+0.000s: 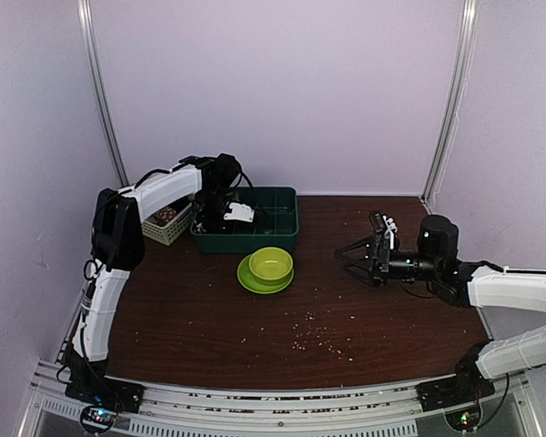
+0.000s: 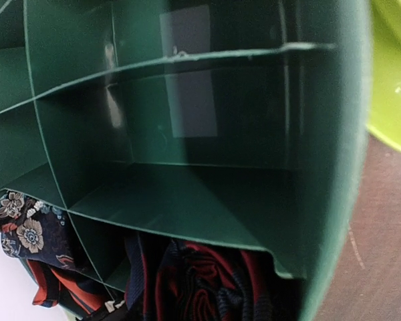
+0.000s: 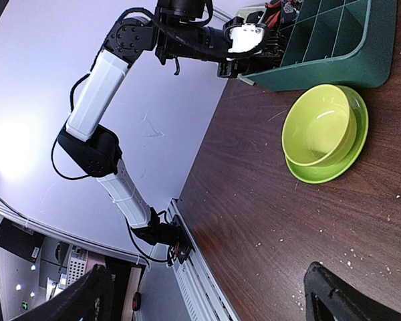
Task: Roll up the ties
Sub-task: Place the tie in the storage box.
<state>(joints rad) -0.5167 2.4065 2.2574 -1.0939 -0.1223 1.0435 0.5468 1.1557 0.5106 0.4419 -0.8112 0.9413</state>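
The left arm reaches across the dark wooden table point(image 1: 209, 319) and dips the left gripper point(image 1: 224, 218) into the left end of a dark green divided tray point(image 1: 282, 238) at the back of the workspace. The wrist camera looks straight into the tray's compartments point(image 2: 187, 200). A striped tie point(image 2: 207, 281) in red and navy lies bunched in the compartment along the bottom of that view. A floral tie point(image 2: 27, 231), navy with cream blossoms, is crumpled in the neighbouring compartment at lower left, with more red-and-navy fabric beneath it. How wide the left jaws stand, and whether they have hold of any fabric, cannot be told from these views.

On the right side of the table the right gripper point(image 1: 350, 259) hovers above the bare wood, pointing left. Its 2 fingers point(image 3: 341, 297) are spread as wide as they go, with nothing between them.

A lime-green bowl point(image 1: 270, 263) sits on a matching plate point(image 1: 250, 280) just in front of the tray, between the 2 arms. A white lattice basket point(image 1: 168, 226) with brownish contents stands just beside the tray's left end. Pale crumbs point(image 1: 318, 332) dot the wood nearer the arms' bases.
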